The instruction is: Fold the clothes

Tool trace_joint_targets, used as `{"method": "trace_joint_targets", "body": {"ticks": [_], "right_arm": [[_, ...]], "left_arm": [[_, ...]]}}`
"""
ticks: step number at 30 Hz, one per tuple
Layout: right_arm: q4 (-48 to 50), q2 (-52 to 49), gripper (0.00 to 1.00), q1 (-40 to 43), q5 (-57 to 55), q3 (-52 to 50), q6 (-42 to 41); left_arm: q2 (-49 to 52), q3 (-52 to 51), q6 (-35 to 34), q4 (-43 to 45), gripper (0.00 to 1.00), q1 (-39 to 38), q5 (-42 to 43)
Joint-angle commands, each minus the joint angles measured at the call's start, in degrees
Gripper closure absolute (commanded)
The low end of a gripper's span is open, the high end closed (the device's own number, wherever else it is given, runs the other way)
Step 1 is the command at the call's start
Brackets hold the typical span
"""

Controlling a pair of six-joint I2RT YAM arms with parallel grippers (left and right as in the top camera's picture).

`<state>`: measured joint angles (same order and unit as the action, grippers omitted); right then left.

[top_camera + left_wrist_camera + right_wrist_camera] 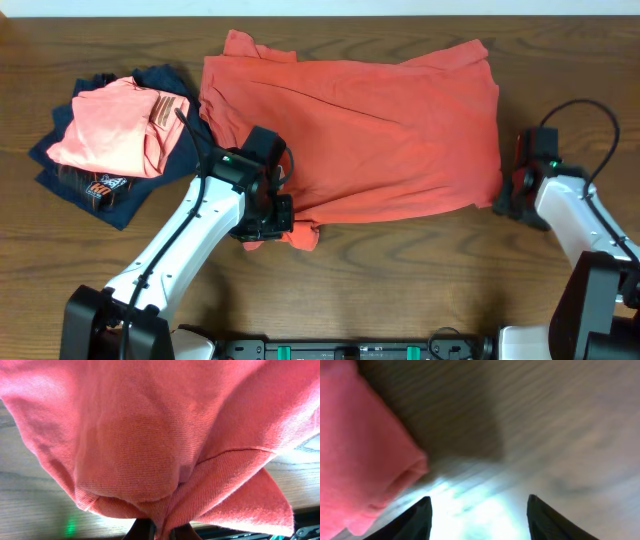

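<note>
The coral-red T-shirt point(360, 130) lies spread across the middle of the wooden tabletop point(420, 280). The left gripper point(270, 225) is clamped on bunched fabric at the shirt's near-left corner. The right gripper point(477, 502) sits just beside the shirt's right edge, its fingers spread and holding nothing.

Garments recorded: 3. Of these, coral-red T-shirt point(380, 130), 1; salmon-pink folded shirt point(110, 130), 1; navy-blue garment point(105, 195), 1.
Robot arms recorded: 2, being left arm point(190, 240), 1, and right arm point(585, 215), 1.
Grippers recorded: 2, being left gripper point(268, 225), 1, and right gripper point(479, 520), 1. Each showed 2 dark fingers in its own wrist view, 4 in all.
Wooden table point(420, 290) recorded: 1.
</note>
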<state>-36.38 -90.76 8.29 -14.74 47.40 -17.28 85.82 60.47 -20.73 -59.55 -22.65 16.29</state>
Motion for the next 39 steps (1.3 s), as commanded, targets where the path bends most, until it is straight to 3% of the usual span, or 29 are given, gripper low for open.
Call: {"method": "trace_joint_targets", "body": {"ticks": [1,10,18,22,28,35,39], "right_arm": [[5.4,0.0,0.37,0.3,8.0,-3.8,3.2],[22.0,-0.7,0.35,0.2,11.8,-9.7,1.8],[28.0,-2.2,0.30,0.1,16.6,-10.3,1.9],[29.2,-2.2,0.31,0.1,22.6,-10.3,6.5],[30.1,-2.2,0.33,0.2,22.7,-10.3,9.7],[31.0,-2.3,0.61,0.1,22.7,-10.4,9.7],[30.6,-2.3,0.99,0.1,21.0,-10.7,9.7]], "left_arm": [[-0.1,1.3,0.5,0.1,0.94,0.2,-0.7],[-0.1,1.3,0.5,0.1,0.94,0.2,-0.7],[-0.1,1.3,0.5,0.1,0.94,0.2,-0.7],[-0.1,1.3,0.3,0.1,0.94,0.2,-0.7],[-0.1,1.3,-0.6,0.1,0.94,0.2,-0.7],[-0.1,1.3,-0.5,0.1,0.94,0.2,-0.7],[-0.1,1.3,-0.5,0.1,0.94,0.2,-0.7]]}}
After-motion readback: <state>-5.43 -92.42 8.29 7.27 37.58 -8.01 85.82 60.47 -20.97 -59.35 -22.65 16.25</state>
